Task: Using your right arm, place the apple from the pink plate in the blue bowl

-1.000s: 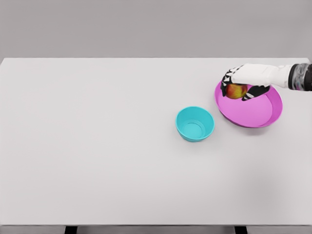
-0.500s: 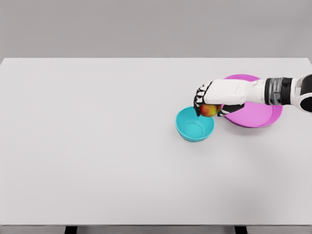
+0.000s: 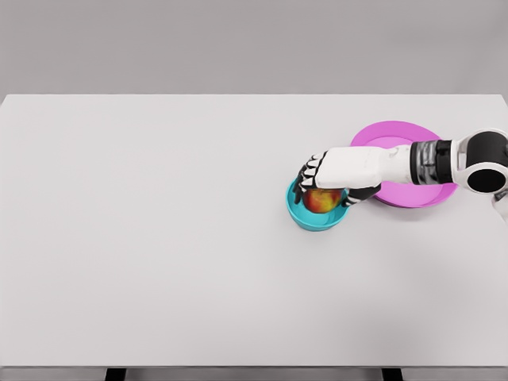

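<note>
Your right robot hand (image 3: 327, 181) reaches in from the right side, its arm passing over the pink plate (image 3: 397, 135), and its fingers are curled around the apple (image 3: 321, 199), pinching it from above so the fruit hangs under the palm. That overhead grip makes sense here: it lets the apple go straight down into the blue bowl (image 3: 298, 208) without the fingers having to clear the rim sideways. The apple sits right over the bowl's opening, low enough that it looks to be inside the rim, though you cannot tell whether it already rests on the bottom. The plate now holds nothing you can see, so the carry looks finished and the release is what remains. When you open the fingers, do it gently and evenly; the bowl is small and light-looking, and a thumb catching the rim could tip or shove it across the white counter (image 3: 159, 238). The left arm does not show in the view.
</note>
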Motion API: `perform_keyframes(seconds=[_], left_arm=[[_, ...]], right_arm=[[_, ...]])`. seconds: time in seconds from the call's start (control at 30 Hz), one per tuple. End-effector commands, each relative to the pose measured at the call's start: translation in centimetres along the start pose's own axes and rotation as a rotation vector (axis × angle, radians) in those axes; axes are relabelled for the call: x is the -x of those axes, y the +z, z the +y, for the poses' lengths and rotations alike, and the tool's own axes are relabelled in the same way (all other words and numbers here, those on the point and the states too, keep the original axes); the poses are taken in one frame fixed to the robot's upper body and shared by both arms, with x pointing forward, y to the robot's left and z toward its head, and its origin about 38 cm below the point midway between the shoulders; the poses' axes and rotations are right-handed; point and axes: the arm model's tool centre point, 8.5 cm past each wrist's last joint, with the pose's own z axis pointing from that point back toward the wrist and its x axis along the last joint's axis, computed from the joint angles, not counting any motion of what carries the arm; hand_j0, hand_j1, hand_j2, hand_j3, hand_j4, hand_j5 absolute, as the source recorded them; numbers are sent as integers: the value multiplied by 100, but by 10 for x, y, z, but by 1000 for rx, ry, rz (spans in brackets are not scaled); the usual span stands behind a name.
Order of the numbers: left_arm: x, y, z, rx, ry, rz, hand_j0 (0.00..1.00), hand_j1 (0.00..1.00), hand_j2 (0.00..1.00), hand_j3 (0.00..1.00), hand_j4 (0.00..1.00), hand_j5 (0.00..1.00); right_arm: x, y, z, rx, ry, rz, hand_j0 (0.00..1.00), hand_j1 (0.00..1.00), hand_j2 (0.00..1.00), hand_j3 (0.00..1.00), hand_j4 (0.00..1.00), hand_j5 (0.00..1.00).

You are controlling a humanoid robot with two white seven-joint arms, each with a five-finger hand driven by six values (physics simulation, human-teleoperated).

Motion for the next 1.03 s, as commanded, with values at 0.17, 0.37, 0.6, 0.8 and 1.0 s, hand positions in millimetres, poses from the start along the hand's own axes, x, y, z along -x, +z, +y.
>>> perform_keyframes(seconds=[0.17, 0.37, 0.6, 0.8, 1.0], left_arm=[[0, 0, 0, 0, 0, 0, 100, 100, 100, 100, 100, 100], [0, 0, 0, 0, 0, 0, 100, 100, 100, 100, 100, 100], [0, 0, 0, 0, 0, 0, 100, 100, 100, 100, 100, 100], [0, 0, 0, 0, 0, 0, 100, 100, 100, 100, 100, 100], [0, 0, 0, 0, -3, 0, 100, 100, 100, 100, 100, 100]], right_arm=[[3, 11, -11, 28, 13, 22, 100, 100, 100, 100, 100, 100], [31, 90, -50, 206, 25, 190, 100, 100, 100, 100, 100, 100], [46, 174, 11, 442, -167, 396, 100, 100, 100, 100, 100, 100], [42, 158, 34, 435, -220, 377, 100, 100, 100, 100, 100, 100], [40, 148, 43, 435, -244, 365, 100, 100, 100, 100, 100, 100]])
